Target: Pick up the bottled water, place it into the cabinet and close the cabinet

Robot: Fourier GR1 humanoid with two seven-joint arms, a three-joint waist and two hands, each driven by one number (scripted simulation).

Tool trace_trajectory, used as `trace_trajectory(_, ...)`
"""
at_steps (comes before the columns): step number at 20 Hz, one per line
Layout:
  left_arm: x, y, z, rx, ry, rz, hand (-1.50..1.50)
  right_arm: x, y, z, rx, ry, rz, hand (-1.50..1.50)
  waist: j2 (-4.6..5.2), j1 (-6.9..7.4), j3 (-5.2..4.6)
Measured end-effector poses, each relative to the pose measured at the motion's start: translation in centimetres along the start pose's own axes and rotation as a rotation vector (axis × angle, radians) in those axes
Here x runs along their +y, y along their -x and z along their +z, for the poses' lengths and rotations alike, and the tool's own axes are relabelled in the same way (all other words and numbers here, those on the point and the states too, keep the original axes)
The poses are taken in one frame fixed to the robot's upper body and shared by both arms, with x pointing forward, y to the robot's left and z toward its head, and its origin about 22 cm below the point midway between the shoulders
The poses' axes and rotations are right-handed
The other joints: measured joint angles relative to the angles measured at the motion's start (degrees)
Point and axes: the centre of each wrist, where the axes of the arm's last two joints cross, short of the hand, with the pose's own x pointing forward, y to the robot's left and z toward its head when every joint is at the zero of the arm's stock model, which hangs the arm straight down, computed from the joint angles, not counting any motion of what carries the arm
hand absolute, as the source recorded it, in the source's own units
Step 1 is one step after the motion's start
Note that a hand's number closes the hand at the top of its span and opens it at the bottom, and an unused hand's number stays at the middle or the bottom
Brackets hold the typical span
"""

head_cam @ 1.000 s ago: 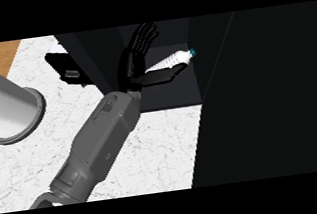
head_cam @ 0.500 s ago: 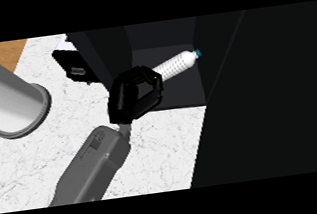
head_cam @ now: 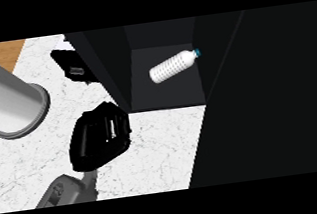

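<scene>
Left hand (head_cam: 100, 136) hangs over the marble counter (head_cam: 159, 144) just outside the cabinet (head_cam: 166, 85), back turned up, grey forearm (head_cam: 66, 190) entering from the counter's near edge. Whether its fingers are apart or together I cannot tell; it holds nothing visible. Beyond it the dark cabinet door (head_cam: 264, 95) stands open along the counter's right edge, and a grey cylinder (head_cam: 0, 99) sits by the left edge. Inside, the bottled water (head_cam: 173, 66) lies on its side, cap toward the back right. Lying down, it could roll toward the opening and block the door when that swings shut.
</scene>
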Motion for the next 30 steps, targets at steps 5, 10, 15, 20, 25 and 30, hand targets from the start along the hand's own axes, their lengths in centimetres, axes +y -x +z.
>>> trace_trajectory(5,2.1,-2.3,2.5,-0.016,-0.022,-0.011,1.5,1.4,-0.8,-1.7,0.001,-0.047,-0.024,1.5,0.14,-0.28,-0.01)
trace_trajectory(10,3.8,-3.8,5.0,-0.03,-0.057,-0.003,1.5,4.3,-1.1,-4.0,-0.014,-0.106,-0.037,1.5,0.15,-0.2,-0.02)
trace_trajectory(15,6.1,-4.3,6.4,-0.039,-0.081,-0.005,1.5,4.8,-1.5,-4.4,-0.023,-0.144,0.051,1.5,0.22,-0.13,-0.07)
trace_trajectory(20,7.8,-5.2,8.0,-0.04,-0.085,-0.008,1.5,5.0,-1.9,-4.9,-0.074,-0.129,0.123,1.5,0.23,0.6,-0.13)
trace_trajectory(25,8.8,-5.6,8.8,-0.041,-0.086,-0.012,1.5,4.8,-2.2,-5.9,-0.082,-0.076,0.116,1.5,0.49,1.21,-0.17)
trace_trajectory(30,10.4,-6.5,9.0,-0.046,-0.074,-0.018,1.5,4.9,-2.0,-11.5,-0.071,0.025,0.061,1.5,0.91,2.0,-0.13)
